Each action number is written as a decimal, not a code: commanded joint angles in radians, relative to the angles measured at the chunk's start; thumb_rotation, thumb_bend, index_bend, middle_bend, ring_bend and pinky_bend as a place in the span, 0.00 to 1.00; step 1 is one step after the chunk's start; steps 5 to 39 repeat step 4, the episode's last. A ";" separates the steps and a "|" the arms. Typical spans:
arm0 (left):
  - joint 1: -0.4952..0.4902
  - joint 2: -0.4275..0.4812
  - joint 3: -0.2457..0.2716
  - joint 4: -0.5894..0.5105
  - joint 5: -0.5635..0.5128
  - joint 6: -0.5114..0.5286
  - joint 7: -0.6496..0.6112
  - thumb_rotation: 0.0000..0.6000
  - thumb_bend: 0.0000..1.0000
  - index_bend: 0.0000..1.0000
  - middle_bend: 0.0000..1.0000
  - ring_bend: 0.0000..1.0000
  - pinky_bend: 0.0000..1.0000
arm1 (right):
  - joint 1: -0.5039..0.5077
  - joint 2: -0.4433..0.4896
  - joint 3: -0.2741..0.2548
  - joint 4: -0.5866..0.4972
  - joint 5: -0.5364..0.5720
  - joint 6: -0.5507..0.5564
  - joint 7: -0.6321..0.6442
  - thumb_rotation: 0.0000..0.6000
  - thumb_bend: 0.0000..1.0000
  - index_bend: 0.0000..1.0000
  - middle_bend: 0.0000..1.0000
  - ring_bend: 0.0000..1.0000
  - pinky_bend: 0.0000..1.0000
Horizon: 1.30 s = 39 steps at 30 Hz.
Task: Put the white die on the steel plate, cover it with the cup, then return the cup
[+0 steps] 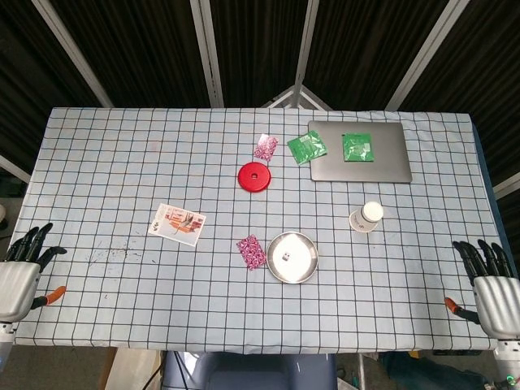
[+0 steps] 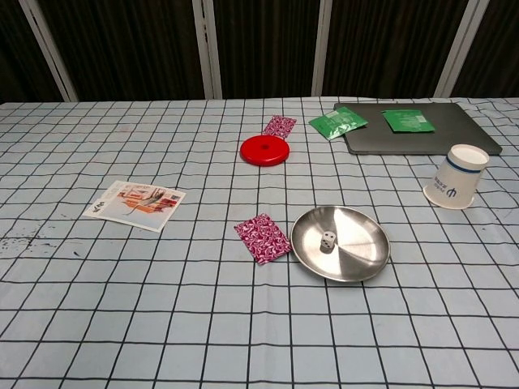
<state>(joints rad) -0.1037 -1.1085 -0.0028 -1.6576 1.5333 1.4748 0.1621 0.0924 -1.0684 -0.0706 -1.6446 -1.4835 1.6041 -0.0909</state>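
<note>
The white die (image 1: 285, 256) (image 2: 328, 241) lies uncovered in the round steel plate (image 1: 302, 262) (image 2: 357, 251) near the table's middle front. The white paper cup (image 1: 366, 217) (image 2: 456, 177) stands upside down on the cloth to the right of the plate, apart from it and untouched. My right hand (image 1: 491, 287) is at the front right corner of the table, fingers spread, holding nothing. At the front left edge my left hand (image 1: 19, 275) is also empty with its fingers apart. Neither hand shows in the chest view.
A red disc (image 1: 253, 177) lies behind the plate, a pink patterned packet (image 1: 251, 251) just left of it and another (image 1: 266, 147) further back. A grey laptop (image 1: 382, 162) with green packets (image 1: 357, 147) sits at the back right. A printed card (image 1: 177, 223) lies at left.
</note>
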 commanded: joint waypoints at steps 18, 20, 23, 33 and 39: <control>0.002 0.010 -0.001 0.008 0.004 0.005 -0.030 1.00 0.24 0.31 0.00 0.00 0.13 | -0.042 -0.033 0.003 0.009 0.000 0.038 -0.086 1.00 0.15 0.12 0.14 0.00 0.00; 0.002 0.010 -0.001 0.008 0.004 0.005 -0.030 1.00 0.24 0.31 0.00 0.00 0.13 | -0.042 -0.033 0.003 0.009 0.000 0.038 -0.086 1.00 0.15 0.12 0.14 0.00 0.00; 0.002 0.010 -0.001 0.008 0.004 0.005 -0.030 1.00 0.24 0.31 0.00 0.00 0.13 | -0.042 -0.033 0.003 0.009 0.000 0.038 -0.086 1.00 0.15 0.12 0.14 0.00 0.00; 0.002 0.010 -0.001 0.008 0.004 0.005 -0.030 1.00 0.24 0.31 0.00 0.00 0.13 | -0.042 -0.033 0.003 0.009 0.000 0.038 -0.086 1.00 0.15 0.12 0.14 0.00 0.00; 0.002 0.010 -0.001 0.008 0.004 0.005 -0.030 1.00 0.24 0.31 0.00 0.00 0.13 | -0.042 -0.033 0.003 0.009 0.000 0.038 -0.086 1.00 0.15 0.12 0.14 0.00 0.00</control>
